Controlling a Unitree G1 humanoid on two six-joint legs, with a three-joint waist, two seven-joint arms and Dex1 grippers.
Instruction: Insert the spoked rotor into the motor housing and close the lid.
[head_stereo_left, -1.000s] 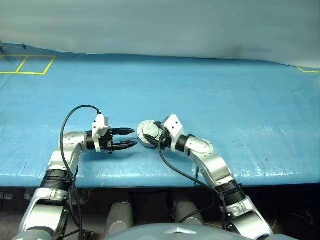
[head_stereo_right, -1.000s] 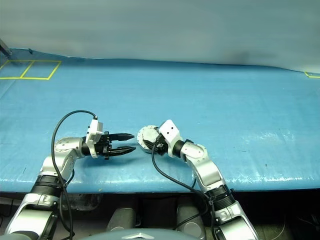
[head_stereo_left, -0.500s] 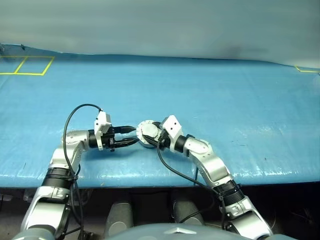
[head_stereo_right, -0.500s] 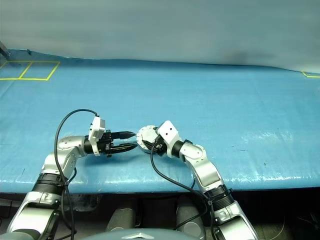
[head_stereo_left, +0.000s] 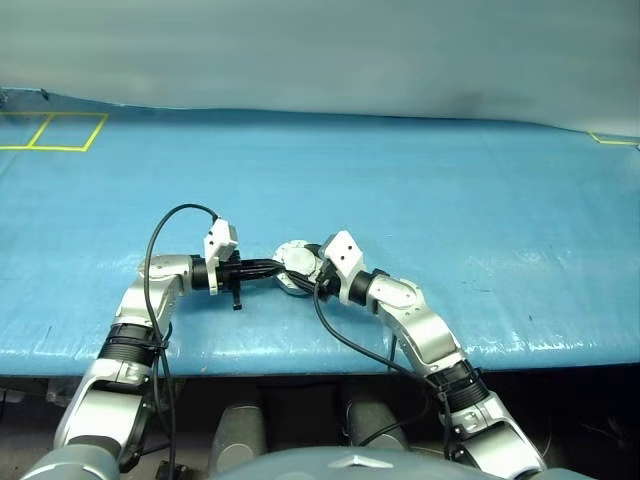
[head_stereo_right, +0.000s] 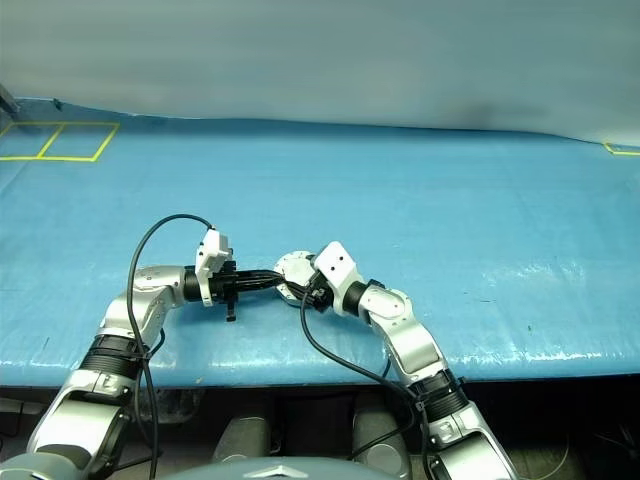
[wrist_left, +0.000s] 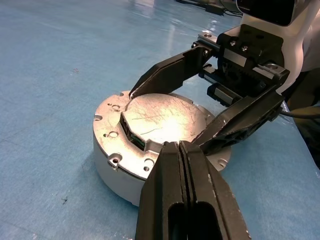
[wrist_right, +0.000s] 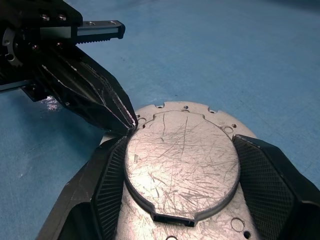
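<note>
The motor housing (wrist_left: 111, 171) sits on the blue table near its front edge. The lid (wrist_right: 182, 160) lies flat on top of it, plain scratched silver face up. My right gripper (head_stereo_left: 303, 274) is closed around the housing's round top, one finger against each side. Coming in from the left, my left gripper (wrist_left: 178, 145) is shut with nothing between its fingers. Its tips rest at the lid's rim. The spoked rotor is hidden.
The blue sheet (head_stereo_left: 450, 200) covers the whole table and stretches far behind and to both sides. Yellow taped squares (head_stereo_left: 55, 130) mark the far left corner. The table's front edge (head_stereo_left: 300, 350) runs just below both arms.
My left gripper has shut and moved right, from a gap beside the housing to touching the lid's rim. The right gripper and the housing have stayed put.
</note>
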